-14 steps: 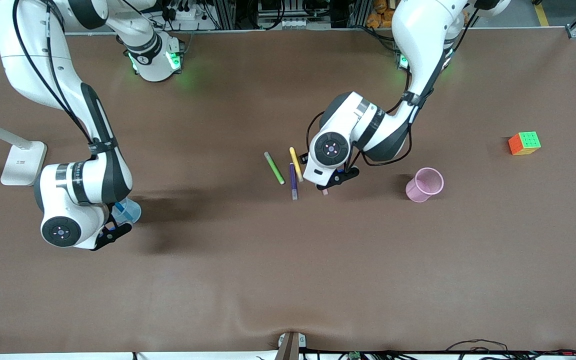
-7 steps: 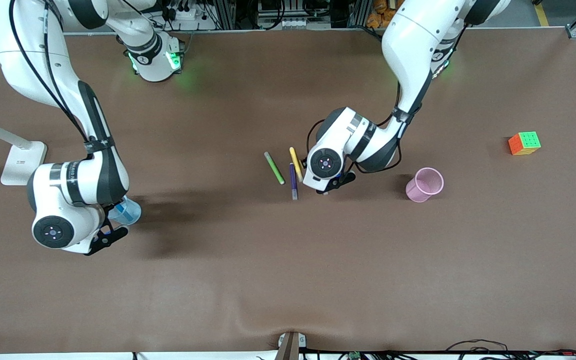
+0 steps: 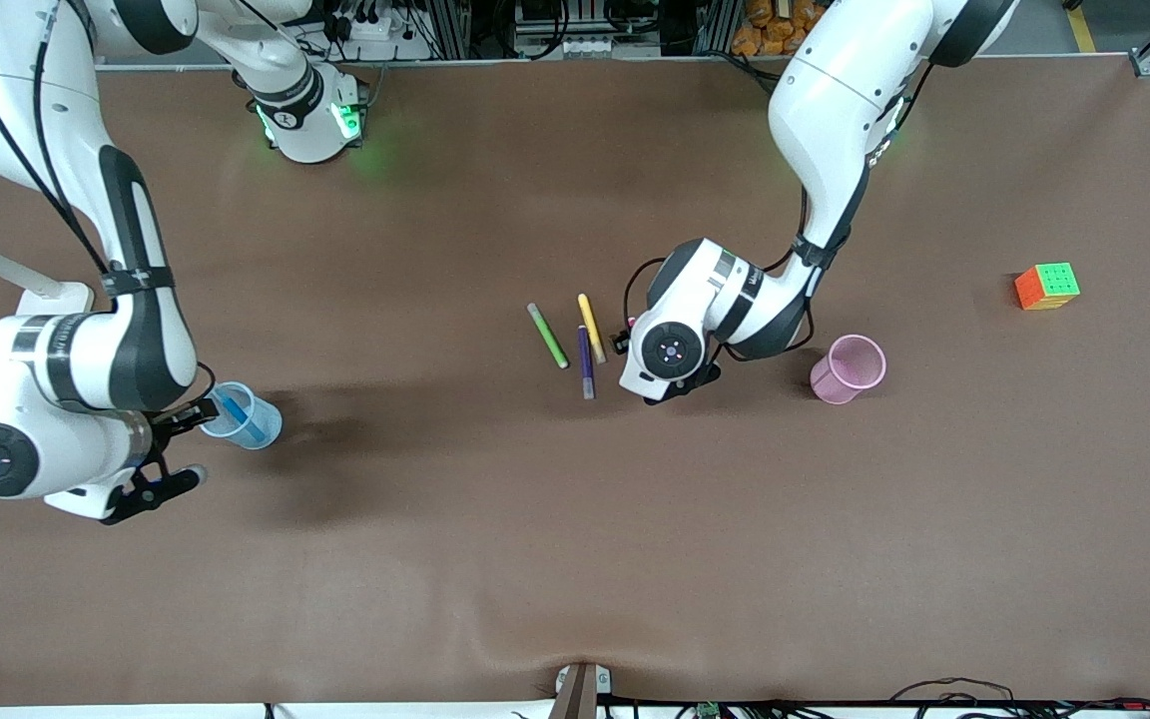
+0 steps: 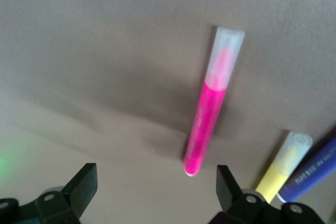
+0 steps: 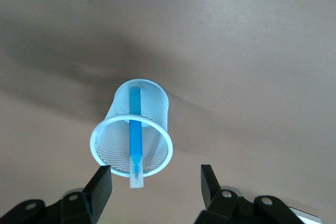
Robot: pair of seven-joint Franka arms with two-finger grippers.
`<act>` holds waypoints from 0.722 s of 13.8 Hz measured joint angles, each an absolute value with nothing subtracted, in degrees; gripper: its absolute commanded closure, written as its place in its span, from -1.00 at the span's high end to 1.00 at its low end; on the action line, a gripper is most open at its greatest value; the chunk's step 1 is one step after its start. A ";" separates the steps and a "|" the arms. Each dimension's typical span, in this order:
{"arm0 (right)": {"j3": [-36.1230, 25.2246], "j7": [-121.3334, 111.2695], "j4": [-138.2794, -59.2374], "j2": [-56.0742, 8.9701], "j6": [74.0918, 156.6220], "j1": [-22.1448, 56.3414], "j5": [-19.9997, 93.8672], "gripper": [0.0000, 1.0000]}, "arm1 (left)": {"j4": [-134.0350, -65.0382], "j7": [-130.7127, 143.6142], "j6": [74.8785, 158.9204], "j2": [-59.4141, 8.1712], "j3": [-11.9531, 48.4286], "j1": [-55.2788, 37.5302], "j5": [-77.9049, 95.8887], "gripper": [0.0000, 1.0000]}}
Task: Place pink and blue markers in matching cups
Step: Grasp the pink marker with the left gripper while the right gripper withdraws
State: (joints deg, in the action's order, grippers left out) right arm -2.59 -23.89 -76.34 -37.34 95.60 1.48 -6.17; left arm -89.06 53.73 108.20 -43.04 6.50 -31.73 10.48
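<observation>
- Blue marker (image 3: 235, 412) now stands inside the blue cup (image 3: 254, 431), leaning against the rim; 1 second ago the right gripper was directly over that cup.
- Right gripper (image 3: 164, 451) has pulled back toward the right arm's end of the table. Its fingers (image 5: 101, 186) stand apart and hold nothing; the right wrist view shows the marker's grey end poking above the rim, clear of both fingers.
- Meaning: 1 of the 2 placements appears complete.
- Pink marker (image 4: 211, 103) lies flat on the table (image 3: 575, 559), beside the yellow pen (image 3: 591, 328) and the purple pen (image 3: 586, 362). A green pen (image 3: 547, 336) lies a little toward the right arm's end.
- Left gripper (image 4: 156, 192) has come lower over the pink marker. Its fingers (image 4: 82, 186) are spread fully, 1 on each side of the marker's end, gripping nothing.
- Pink cup (image 3: 849, 368) stands empty, well apart from the pens, toward the left arm's end.
- Judgement: the pink marker's pickup is the step in hand; closing on it without catching the yellow pen is the main concern.
- A colour cube (image 3: 1046, 286) and a white lamp base (image 3: 41, 300) play no part.
</observation>
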 measured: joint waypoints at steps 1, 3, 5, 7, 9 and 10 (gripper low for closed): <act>-2.58 -23.37 -75.95 -36.83 95.54 1.39 -5.21 0.71 | -89.06 53.13 108.67 -43.34 6.50 -31.44 10.49 1.00; -2.56 -20.79 -75.65 -35.00 94.82 1.36 -4.08 0.95 | -89.04 51.36 110.82 -43.86 6.49 -30.75 10.80 1.00; -2.50 -18.24 -75.60 -32.83 93.50 1.36 -3.65 1.00 | -89.03 49.37 113.20 -44.08 6.48 -30.06 12.45 1.00; -2.51 -17.40 -75.61 -30.60 92.87 1.06 -3.25 1.00 | -88.84 48.19 114.80 -44.29 6.48 -29.76 13.55 0.64; -2.52 -17.29 -75.59 -28.38 91.76 0.29 -2.35 1.00 | -88.17 47.18 115.23 -44.88 6.53 -29.80 14.13 0.48; -2.52 -17.08 -75.58 -26.98 90.77 -0.09 -1.94 1.00 | -87.80 46.91 115.41 -45.33 6.53 -29.83 14.34 0.25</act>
